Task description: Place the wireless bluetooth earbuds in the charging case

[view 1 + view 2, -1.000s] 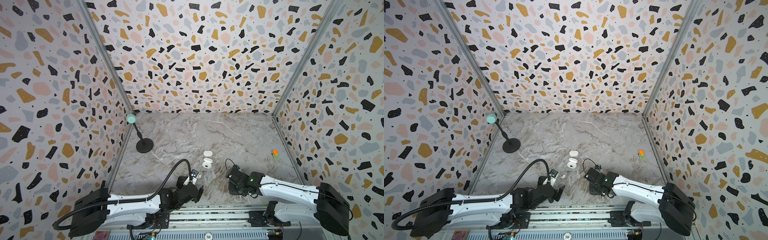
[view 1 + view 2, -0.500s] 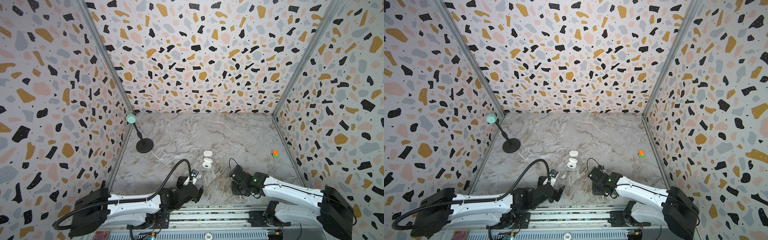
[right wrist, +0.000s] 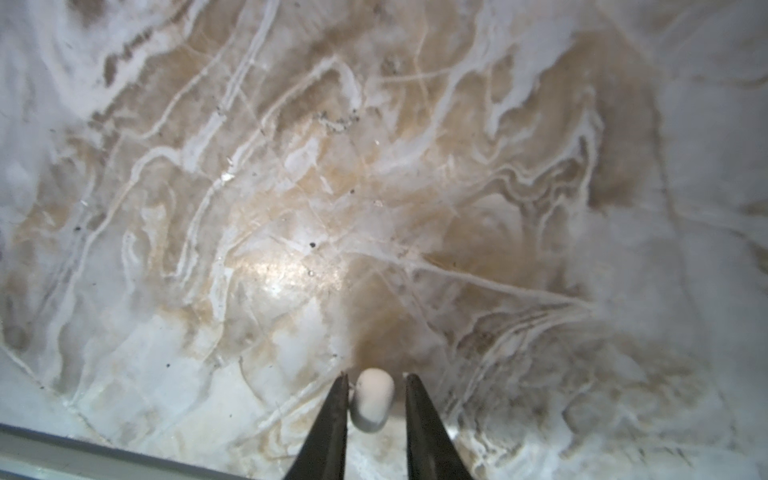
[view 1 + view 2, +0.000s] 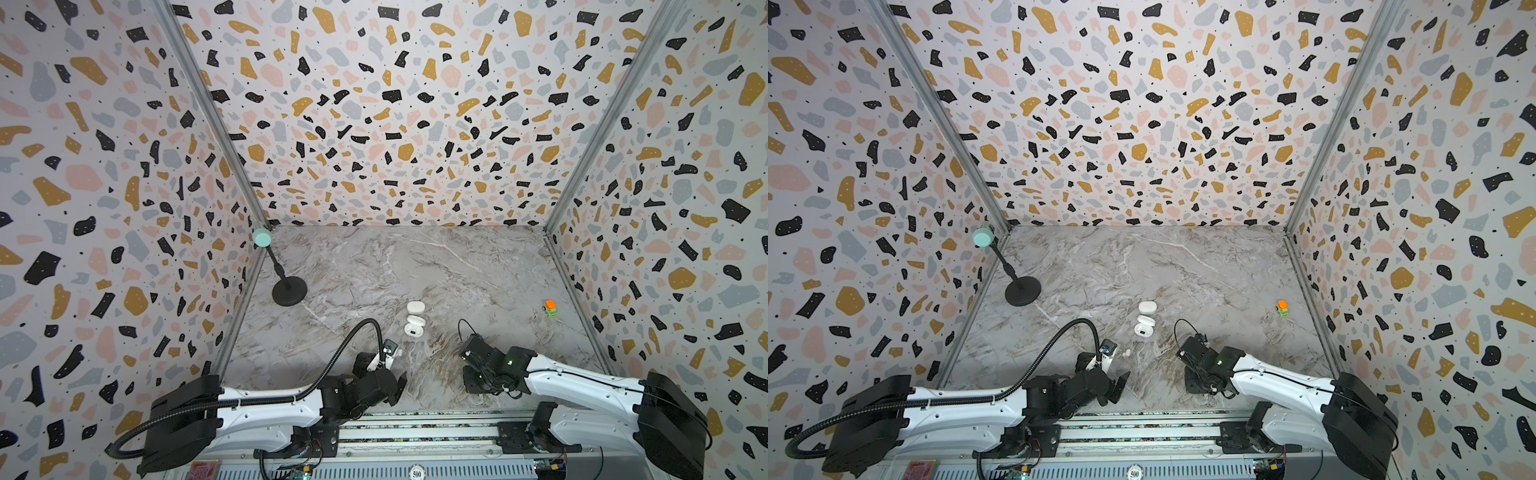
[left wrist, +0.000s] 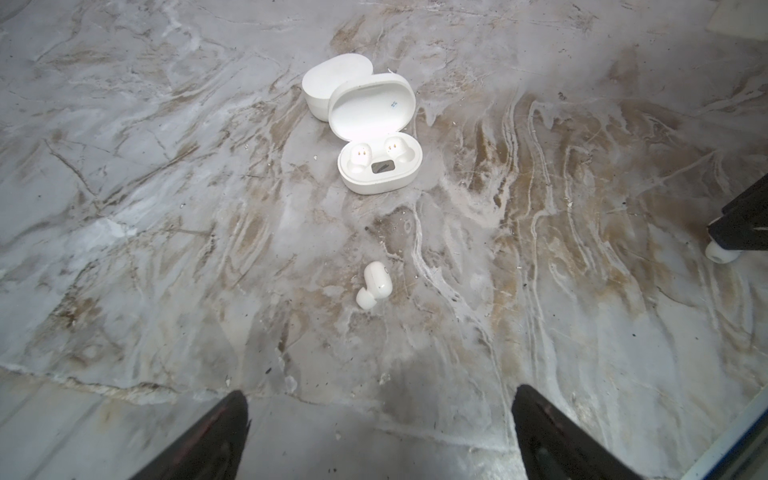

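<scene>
A black stand (image 4: 289,291) with a mint-green round head stands on the grey marble tabletop (image 4: 415,266) by its left edge; a small orange-and-green toy (image 4: 550,308) sits near the right terrazzo wall (image 4: 665,208)

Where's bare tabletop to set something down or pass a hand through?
Free: the back of the table, from the black stand across to the orange toy. Also the patch between stand and left gripper. Crowded: centre front, with closed case, open case, loose earbud and right gripper close together.
</scene>
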Robot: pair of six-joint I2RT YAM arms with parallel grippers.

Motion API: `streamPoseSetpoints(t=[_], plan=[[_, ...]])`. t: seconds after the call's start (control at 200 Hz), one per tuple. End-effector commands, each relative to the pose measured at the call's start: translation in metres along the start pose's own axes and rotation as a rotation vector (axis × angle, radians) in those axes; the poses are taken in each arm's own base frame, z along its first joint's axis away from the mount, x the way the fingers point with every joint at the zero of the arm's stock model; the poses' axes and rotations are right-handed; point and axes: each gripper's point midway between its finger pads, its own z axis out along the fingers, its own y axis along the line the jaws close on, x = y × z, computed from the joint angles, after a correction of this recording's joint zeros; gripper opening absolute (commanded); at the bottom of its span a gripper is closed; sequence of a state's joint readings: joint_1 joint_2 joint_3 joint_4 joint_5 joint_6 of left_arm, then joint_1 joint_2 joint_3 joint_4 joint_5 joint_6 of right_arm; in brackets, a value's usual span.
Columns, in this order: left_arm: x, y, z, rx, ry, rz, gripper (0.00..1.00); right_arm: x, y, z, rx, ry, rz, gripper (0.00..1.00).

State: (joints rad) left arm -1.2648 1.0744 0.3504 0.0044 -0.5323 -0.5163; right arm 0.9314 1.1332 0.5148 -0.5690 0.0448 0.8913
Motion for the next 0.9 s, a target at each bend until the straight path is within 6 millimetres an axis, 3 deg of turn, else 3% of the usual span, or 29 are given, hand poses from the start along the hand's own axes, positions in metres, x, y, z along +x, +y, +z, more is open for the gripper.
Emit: streamPoseSetpoints(t=[0.0,0.305,0.896], plan=[[-0.010,-0.005,-0.001,0.013,-0.028,-0.010,1.00,0.006,-0.007,0.004,0.021,0.020,-0.006,0.25],[-0.009,-0.006,0.000,0.014,-0.024,-0.006,1.00,0.006,-0.006,0.009,0.022,0.034,0.005,0.23],[-0.009,-0.008,0.001,0.017,-0.021,-0.005,1.00,-0.007,0.013,-0.002,-0.024,0.021,0.027,0.20]])
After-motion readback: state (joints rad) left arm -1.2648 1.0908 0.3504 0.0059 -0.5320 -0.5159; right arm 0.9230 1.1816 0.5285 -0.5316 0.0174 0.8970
